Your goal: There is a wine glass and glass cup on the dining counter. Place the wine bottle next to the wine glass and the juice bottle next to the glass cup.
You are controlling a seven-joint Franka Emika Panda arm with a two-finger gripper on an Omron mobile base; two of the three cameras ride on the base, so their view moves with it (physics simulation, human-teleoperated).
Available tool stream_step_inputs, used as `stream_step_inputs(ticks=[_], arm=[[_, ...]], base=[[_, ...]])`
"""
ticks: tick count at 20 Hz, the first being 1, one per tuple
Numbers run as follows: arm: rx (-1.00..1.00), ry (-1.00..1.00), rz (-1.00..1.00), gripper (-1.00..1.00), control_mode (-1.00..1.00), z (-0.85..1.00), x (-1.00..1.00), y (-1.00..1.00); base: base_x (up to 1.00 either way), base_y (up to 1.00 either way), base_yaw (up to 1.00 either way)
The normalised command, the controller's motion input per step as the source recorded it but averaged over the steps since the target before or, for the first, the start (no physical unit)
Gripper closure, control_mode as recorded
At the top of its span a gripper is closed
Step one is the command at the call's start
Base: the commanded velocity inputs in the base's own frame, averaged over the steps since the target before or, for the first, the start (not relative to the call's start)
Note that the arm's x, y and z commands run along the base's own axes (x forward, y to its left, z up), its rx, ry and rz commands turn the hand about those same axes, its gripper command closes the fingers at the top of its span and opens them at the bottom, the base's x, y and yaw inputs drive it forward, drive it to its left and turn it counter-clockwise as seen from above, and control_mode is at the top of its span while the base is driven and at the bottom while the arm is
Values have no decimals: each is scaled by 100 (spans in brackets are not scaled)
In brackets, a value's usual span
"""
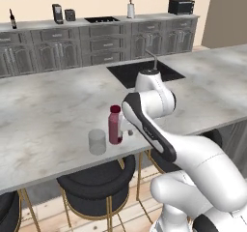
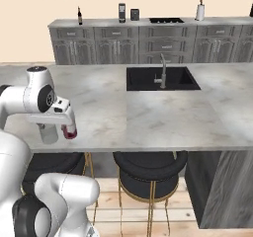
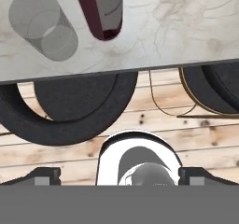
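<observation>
Left base view: the juice bottle [image 1: 115, 125] stands just beside the glass cup [image 1: 97, 141] on the tabletop [image 1: 43, 115], near its front edge.

Right base view: the arm hides most of both.

Hand view: the pincer [image 3: 119, 176] gapes wide, empty; a careless retreat could topple the bottle.

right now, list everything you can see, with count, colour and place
juice bottle: 1, pinkish-red, upright near dining counter's front edge
glass cup: 1, clear, beside the juice bottle
dining counter: 1, grey marbled top
sink: 1, black, set in dining counter, with faucet
stools: at least 2, black seats, gold legs, under counter edge
wine bottle: 1, dark, far wall counter
toaster: 1, black, wall counter
gripper: 1, dark fingertips, open, holding nothing
</observation>
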Motion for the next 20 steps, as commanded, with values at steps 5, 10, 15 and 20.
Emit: stream_step_inputs(ticks=[5,10,15,20], arm=[[0,0,0,-100,-100,0,0,0],[0,0,0,-100,-100,0,0,0],[0,0,0,-100,100,0,0,0],[0,0,0,-100,100,0,0,0]], base=[[0,0,0],[0,0,0],[-28,0,0],[-65,2,0]])
